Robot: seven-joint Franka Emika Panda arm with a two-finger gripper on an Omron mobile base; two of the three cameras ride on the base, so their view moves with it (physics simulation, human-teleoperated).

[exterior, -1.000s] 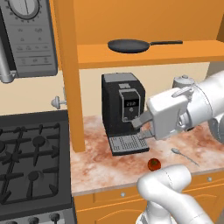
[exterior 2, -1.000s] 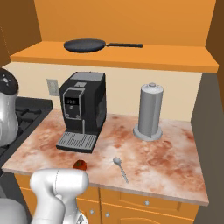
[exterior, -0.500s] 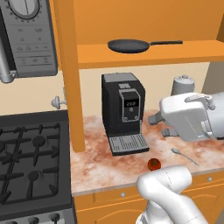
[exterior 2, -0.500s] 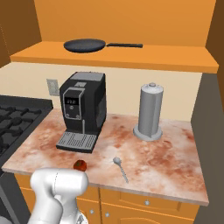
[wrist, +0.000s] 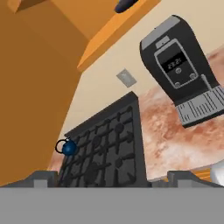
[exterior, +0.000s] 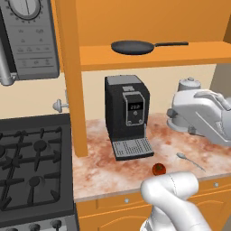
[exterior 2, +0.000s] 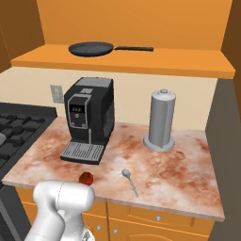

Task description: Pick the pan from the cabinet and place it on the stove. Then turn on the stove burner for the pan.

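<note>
The dark grey pan [exterior: 133, 46] lies on the open orange cabinet's shelf [exterior: 153, 57], its thin black handle pointing right. From the other side the pan [exterior 2: 92, 48] rests on the same shelf [exterior 2: 141, 59]. Below and left of it is the black stove [exterior: 31, 167] with its grates and burner caps [exterior: 39, 145]. In the hand view my gripper [wrist: 113, 178] is open with nothing between its widely spaced fingertips [wrist: 41, 177]. It looks down at the stove [wrist: 105, 144], and the pan's edge [wrist: 127, 4] shows at the top. My white hand [exterior: 198, 115] hangs over the counter's right part, well below the pan.
A black coffee machine [exterior: 127, 113] stands on the marble counter [exterior 2: 179, 164] under the shelf. A grey canister [exterior 2: 161, 120], a spoon [exterior 2: 129, 179] and a small red thing [exterior 2: 85, 178] are on the counter. A grey microwave [exterior: 27, 38] hangs above the stove.
The arm has swung right across the left base view, away from the front of the coffee machine, and has left the right base view's left edge. The pan has not moved.
</note>
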